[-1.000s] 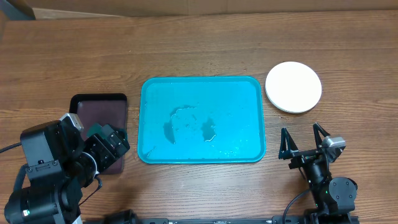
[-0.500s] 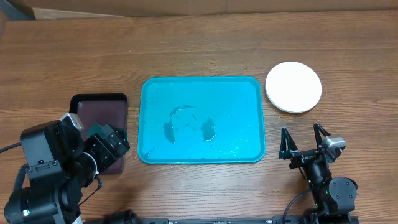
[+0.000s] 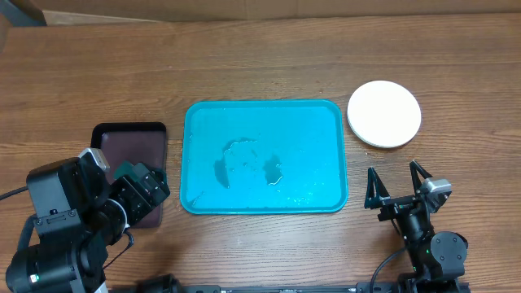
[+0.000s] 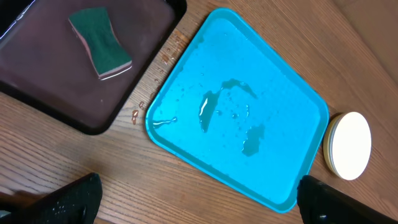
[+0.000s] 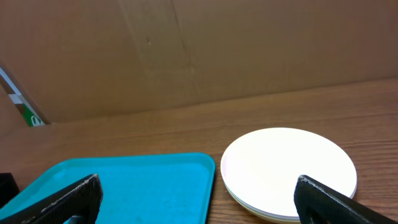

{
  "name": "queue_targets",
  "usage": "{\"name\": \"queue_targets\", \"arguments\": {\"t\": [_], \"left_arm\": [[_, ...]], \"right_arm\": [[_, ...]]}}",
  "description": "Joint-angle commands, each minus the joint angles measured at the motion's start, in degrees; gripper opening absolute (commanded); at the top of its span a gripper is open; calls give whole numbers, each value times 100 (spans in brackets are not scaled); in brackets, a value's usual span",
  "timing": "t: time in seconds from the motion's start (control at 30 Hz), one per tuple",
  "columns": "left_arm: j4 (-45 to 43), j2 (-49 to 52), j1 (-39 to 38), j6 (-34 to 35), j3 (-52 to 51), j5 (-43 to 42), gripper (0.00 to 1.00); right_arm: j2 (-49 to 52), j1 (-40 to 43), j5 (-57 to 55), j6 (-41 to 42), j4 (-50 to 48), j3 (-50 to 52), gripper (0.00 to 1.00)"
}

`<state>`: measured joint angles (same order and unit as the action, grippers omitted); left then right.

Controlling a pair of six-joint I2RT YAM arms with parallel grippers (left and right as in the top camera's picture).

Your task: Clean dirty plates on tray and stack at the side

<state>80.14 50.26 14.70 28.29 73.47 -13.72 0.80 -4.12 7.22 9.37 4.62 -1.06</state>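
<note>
Both tools, left tool [image 3: 142, 185] and right tool [image 3: 396, 189], rest empty with fingers apart. Plates [image 3: 384, 113] sit stacked on the surface [image 3: 260, 57] just right of the tray [image 3: 262, 110], which holds only water; judged complete. Sponge [image 4: 100, 42] lies in the dark tray [image 4: 37, 81].

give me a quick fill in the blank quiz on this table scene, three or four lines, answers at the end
1. The green sponge lies in the small dark ____ tray.
2. The large teal-blue rectangular plastic tray holds no plates, only puddles of ____.
3. The stack of round plates sits on the wooden table to the ____ of the teal tray in the overhead view.
4. The top plate is ____.

Answers: maroon; water; right; white
</note>
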Motion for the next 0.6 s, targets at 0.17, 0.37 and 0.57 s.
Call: {"name": "queue_targets", "arguments": {"t": [0.17,0.37,0.57], "left_arm": [[-22,-2,-20,-90,7,26,100],[-24,-2,-20,-90,7,26,100],[-22,-2,-20,-501,7,1235,100]], "right_arm": [[-63,31,13,2,-39,59,100],[-63,31,13,0,-39,59,100],[-63,31,13,0,-42,59,100]]}}
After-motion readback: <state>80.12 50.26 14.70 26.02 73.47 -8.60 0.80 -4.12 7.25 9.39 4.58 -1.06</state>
